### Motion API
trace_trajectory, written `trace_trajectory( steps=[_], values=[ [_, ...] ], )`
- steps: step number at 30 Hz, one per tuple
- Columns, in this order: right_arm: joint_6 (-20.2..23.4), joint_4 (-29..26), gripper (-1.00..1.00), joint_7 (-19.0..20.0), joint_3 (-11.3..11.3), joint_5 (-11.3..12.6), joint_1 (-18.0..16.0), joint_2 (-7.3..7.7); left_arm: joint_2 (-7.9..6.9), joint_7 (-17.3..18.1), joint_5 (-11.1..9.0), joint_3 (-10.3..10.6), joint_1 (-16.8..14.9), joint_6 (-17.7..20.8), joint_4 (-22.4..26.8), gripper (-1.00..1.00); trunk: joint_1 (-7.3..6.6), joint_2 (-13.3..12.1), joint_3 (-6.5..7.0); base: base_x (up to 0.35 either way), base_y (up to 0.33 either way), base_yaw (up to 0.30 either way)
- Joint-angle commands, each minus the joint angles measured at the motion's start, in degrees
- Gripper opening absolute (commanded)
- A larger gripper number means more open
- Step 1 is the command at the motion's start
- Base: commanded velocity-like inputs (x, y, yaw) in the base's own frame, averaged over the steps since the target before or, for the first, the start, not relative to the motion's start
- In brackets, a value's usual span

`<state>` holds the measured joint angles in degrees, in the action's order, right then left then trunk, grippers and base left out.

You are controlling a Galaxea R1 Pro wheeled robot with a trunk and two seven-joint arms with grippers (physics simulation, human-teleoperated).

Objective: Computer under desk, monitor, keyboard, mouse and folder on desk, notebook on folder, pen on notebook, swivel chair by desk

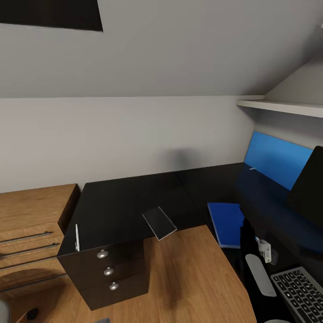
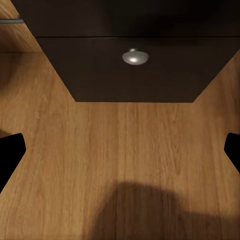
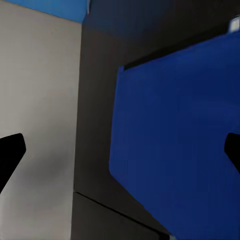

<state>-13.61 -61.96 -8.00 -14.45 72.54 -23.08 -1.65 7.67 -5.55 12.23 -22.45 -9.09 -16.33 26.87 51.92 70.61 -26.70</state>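
Folder (image 1: 226, 223): lower right of the head view, flat on the desk (image 1: 125, 202) near its inner edge – likely light, thin, slippery; best pinched at an overhanging edge.
Pen (image 1: 76, 237): lower left, by the desk's front edge – slim, prone to roll.
Room: bare black top mid-frame.
Right gripper (image 3: 120, 150): spread wide, empty.
Left gripper (image 2: 120, 150): wide, empty.

Dim, soft shadows — wrist views blurry

Plain grey wall (image 1: 134, 130) ahead of me, warm wood-plank floor (image 1: 188, 278), low light-wood cabinet (image 1: 31, 211) left, white wall shelf (image 1: 282, 106) right.
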Motion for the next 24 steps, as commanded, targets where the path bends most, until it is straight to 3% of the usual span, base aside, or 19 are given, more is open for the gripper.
trace_trajectory(
  steps=[1,11,18,19,24],
  values=[
    [-0.21,-0.09,1.0,-0.08,0.0,0.48,-0.03,-0.02,0.06,-0.15,0.61,-0.31,-0.05,-0.19,-0.02,1.0,0.0,0.04,-0.06,-0.001,-0.001,0.0],
    [-0.24,-0.79,1.0,-0.09,0.24,0.42,-0.03,-0.12,0.05,-0.16,0.61,-0.31,-0.05,-0.19,0.01,1.0,0.0,0.04,-0.06,0.0,0.0,0.0],
    [1.07,-1.64,1.0,-0.26,8.61,-0.61,-0.02,0.17,0.03,-0.16,0.61,-0.36,-0.05,-0.19,0.01,1.0,0.0,0.04,-0.06,0.0,0.0,0.0],
    [1.18,-2.54,1.0,-0.31,10.45,-1.41,0.01,0.37,0.01,-0.16,0.61,-0.36,-0.05,-0.19,0.0,1.0,0.0,0.04,-0.06,0.0,0.0,0.0],
    [1.59,-5.32,1.0,-1.19,14.57,-4.66,0.12,0.75,-0.02,-0.16,0.61,-0.33,-0.05,-0.19,-0.01,1.0,0.0,0.04,-0.06,0.0,0.0,0.0]
  ],
)
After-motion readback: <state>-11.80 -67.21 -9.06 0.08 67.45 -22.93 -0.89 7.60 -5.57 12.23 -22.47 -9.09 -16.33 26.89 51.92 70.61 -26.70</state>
